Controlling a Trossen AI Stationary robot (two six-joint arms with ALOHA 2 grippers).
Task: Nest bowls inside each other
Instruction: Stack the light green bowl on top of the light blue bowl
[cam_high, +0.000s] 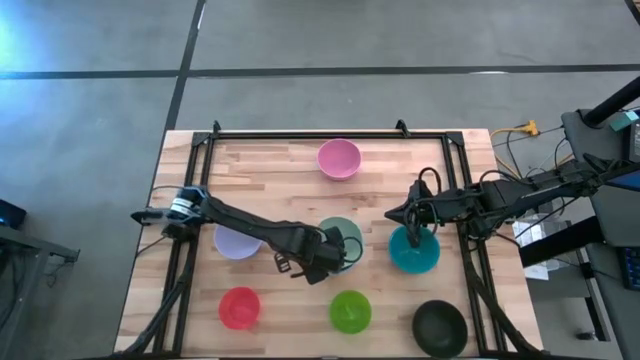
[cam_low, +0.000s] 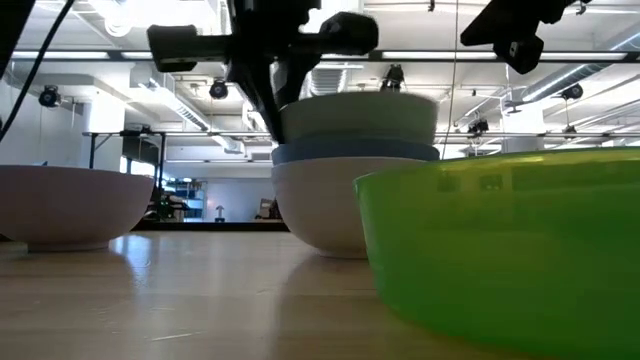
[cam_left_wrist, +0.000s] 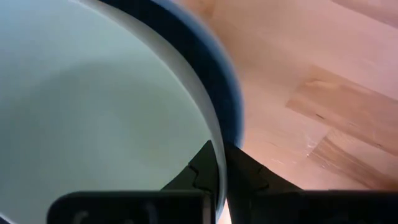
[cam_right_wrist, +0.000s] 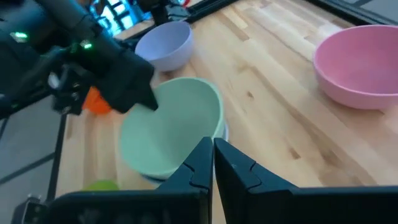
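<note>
Two grippers: both over the table's middle, left at work, right waiting.
Left gripper (cam_high: 345, 250): fingers pinched on the rim of the pale green bowl (cam_high: 340, 240), one inside the wall, one outside, as the left wrist view shows.
Why so held: a rim pinch leaves the bowl's underside free, which I judge suits lowering it into another.
Stack: the pale green bowl sits in a blue bowl (cam_low: 355, 152), itself in a white bowl (cam_low: 320, 205), at table centre.
Right gripper (cam_high: 414, 215): above the teal bowl (cam_high: 413, 250), fingers nearly together, nothing between them.
Loose bowls: pink (cam_high: 338, 158) at the far edge, lavender (cam_high: 237, 242) to the left, red (cam_high: 239, 307), bright green (cam_high: 350, 311) and black (cam_high: 439, 326) along the near edge.
Low view only: the three stacked layers; from above the top bowl and the blue one's rim show.
Right wrist and high views: the left arm reaching over the stack.
</note>
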